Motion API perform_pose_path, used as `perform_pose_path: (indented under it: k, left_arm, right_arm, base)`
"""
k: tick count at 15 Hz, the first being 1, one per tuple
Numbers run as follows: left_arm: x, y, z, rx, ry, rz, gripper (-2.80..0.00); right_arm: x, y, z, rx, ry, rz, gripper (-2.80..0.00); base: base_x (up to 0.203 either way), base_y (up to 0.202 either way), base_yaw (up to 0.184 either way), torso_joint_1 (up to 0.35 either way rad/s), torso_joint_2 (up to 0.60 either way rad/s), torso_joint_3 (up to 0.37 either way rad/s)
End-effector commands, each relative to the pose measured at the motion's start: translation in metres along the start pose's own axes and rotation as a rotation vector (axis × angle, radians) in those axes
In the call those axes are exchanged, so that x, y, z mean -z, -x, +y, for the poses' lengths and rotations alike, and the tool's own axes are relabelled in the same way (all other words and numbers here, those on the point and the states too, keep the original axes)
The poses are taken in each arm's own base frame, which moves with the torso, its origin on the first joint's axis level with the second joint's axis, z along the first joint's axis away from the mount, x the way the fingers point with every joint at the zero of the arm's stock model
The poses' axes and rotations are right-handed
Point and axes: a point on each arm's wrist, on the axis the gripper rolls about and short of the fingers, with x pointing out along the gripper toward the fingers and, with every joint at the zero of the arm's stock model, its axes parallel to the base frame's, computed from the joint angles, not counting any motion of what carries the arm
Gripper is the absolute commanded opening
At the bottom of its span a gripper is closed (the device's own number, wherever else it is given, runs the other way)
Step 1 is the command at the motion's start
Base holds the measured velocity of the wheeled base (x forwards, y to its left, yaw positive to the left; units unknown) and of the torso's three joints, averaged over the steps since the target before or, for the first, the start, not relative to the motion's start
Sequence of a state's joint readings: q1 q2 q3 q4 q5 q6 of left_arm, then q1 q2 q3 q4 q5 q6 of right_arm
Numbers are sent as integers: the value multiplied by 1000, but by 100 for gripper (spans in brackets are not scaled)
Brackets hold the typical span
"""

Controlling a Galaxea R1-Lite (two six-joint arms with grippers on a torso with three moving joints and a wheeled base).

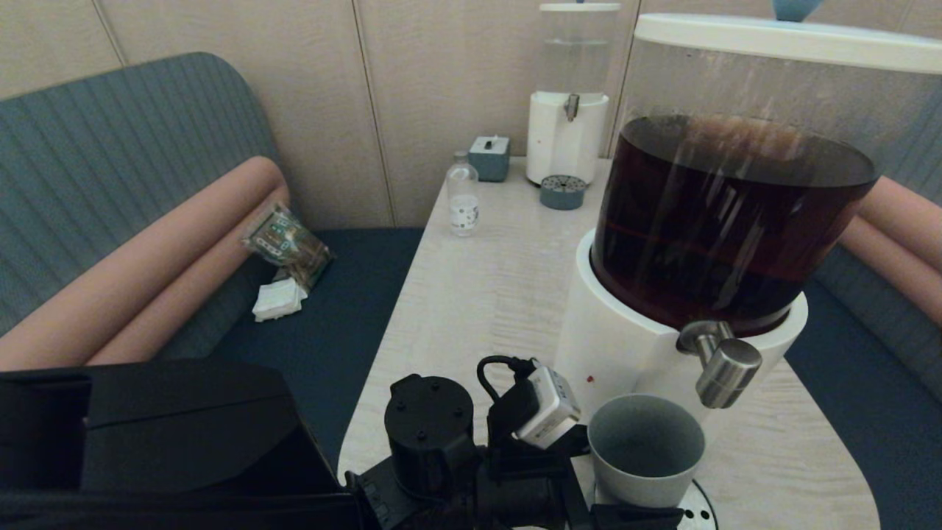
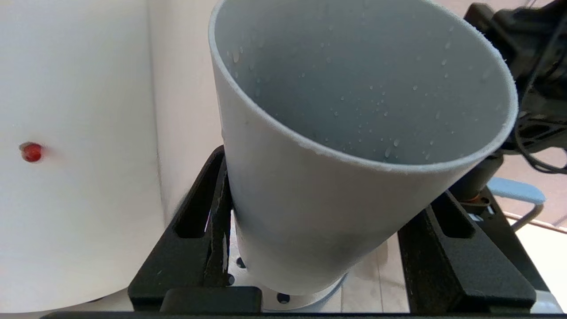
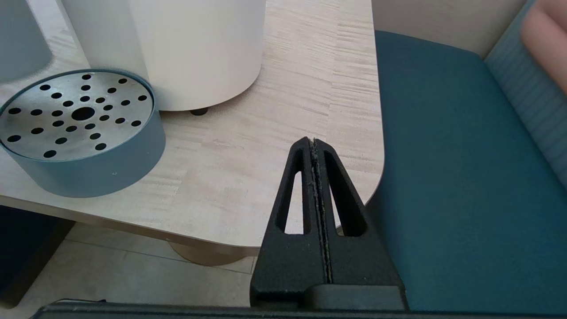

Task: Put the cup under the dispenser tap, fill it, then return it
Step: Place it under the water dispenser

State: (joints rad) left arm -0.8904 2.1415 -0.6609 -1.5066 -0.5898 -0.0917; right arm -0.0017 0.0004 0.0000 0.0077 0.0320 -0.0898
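The grey cup (image 1: 646,449) (image 2: 336,146) is empty, with small droplets on its inner wall. My left gripper (image 2: 330,190) is shut on the cup, one black finger (image 2: 208,230) against each side. It holds the cup tilted just above the round perforated drip tray (image 3: 75,117) (image 1: 698,508). The brushed-steel dispenser tap (image 1: 725,364) juts from the white base of the large dispenser (image 1: 728,213) of dark brown liquid, just above and right of the cup's rim. My right gripper (image 3: 313,141) is shut on nothing over the table's near right corner.
At the far end of the light wood table (image 1: 486,294) stand a smaller clear-liquid dispenser (image 1: 568,125), its drip tray (image 1: 563,193), a grey box (image 1: 489,157) and a small clear bottle (image 1: 463,197). Blue sofa seats flank the table; a snack packet (image 1: 288,246) lies left.
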Motion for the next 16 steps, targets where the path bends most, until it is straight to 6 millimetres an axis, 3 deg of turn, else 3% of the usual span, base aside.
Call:
perform_pose_path:
  k: [1,16]
  left_arm:
    - [11,-4,4,2,9,16,-280]
    - [29,-24,19,-4,13,16,-280]
  right_arm:
    - [3,-1,0,-1,0,7,-280]
    - [3,-1,0,-1,1,6,-280]
  base:
    - [0,0,0,0,0,0]
    - [0,0,0,0,0,0]
